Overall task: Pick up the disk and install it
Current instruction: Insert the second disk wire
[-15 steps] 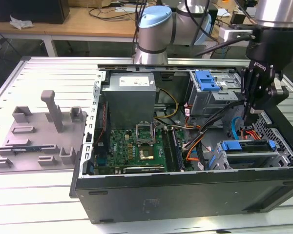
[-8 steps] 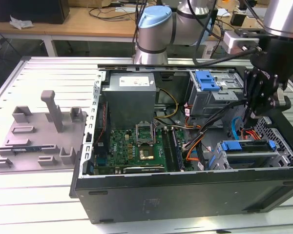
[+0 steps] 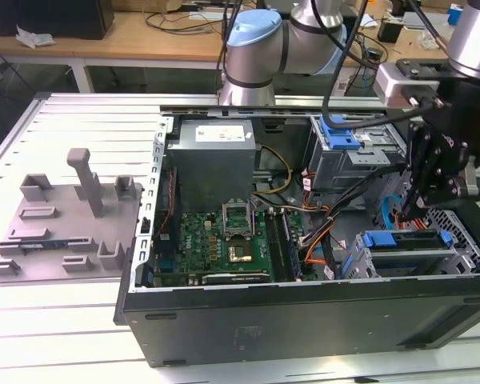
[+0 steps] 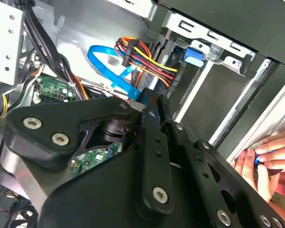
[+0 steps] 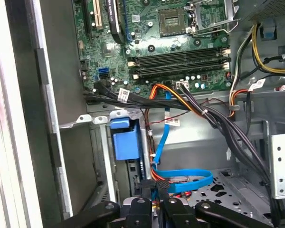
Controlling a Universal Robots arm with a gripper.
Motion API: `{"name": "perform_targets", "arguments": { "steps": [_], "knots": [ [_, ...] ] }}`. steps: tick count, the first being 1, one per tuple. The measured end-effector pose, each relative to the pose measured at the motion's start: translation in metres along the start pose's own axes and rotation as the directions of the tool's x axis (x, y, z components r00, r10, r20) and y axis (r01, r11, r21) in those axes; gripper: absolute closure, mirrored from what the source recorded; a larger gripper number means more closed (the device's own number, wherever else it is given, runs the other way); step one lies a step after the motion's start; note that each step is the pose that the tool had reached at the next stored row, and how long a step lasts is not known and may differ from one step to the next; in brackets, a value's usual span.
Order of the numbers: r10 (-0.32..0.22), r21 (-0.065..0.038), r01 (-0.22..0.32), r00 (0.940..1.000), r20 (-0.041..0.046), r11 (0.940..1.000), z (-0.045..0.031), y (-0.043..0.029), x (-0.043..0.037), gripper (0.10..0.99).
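One gripper (image 3: 408, 206) is working here, black and two-fingered, reaching down into the open computer case (image 3: 304, 320) at the exterior view's right. In both wrist views its fingers are lying nearly closed at the tips with a small gap between them. Cables are crowding the tips, and I cannot tell whether anything is being pinched.

The disk (image 3: 408, 254) is sitting flat in the lower drive bay, at the case corner nearest the camera on the exterior view's right. Its blue rails are framing its edges. The gripper is hanging just above and behind the disk, near the rail end. I cannot tell whether the two are touching.

In the first wrist view the gripper (image 5: 157, 205) is pointing at a loop of blue data cable (image 5: 180, 178), and orange and black wires are running past it. In the second wrist view the gripper (image 4: 152, 102) is sitting just beside the same blue data cable (image 4: 104, 61) and a bundle of red, yellow and black power wires (image 4: 142, 59).

A person's hand (image 4: 270, 156) is resting at the outer edge of the case in the second wrist view.

Elsewhere in the exterior view:
- A grey power supply (image 3: 212, 160) is occupying the far side.
- The green motherboard (image 3: 224, 240) is lying in the middle of the case.
- A small blue latch plate (image 3: 340, 132) is sitting on the upper drive cage.
- A grey fixture plate (image 3: 64, 216) is lying on the table at the exterior view's left, well apart from the case.
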State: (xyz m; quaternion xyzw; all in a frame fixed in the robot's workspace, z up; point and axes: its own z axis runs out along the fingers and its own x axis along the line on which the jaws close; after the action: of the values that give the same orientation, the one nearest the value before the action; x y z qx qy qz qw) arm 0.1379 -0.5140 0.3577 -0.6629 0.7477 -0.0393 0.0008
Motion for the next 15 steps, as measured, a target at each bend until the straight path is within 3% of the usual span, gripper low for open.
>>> {"name": "perform_targets", "arguments": {
  "steps": [2, 6, 15],
  "knots": [
    [0.000, -0.001, 0.000, 0.9999, 0.0116, 1.0000, 0.0008, -0.0007, 0.0058, 0.925],
    [-0.006, -0.003, 0.006, 0.9995, 0.0307, 1.0000, 0.0024, -0.0009, 0.0080, 0.925],
    [-0.056, -0.001, 0.056, 0.9976, 0.0397, 0.9984, 0.0043, -0.0021, 0.0170, 0.925]
  ]
}}
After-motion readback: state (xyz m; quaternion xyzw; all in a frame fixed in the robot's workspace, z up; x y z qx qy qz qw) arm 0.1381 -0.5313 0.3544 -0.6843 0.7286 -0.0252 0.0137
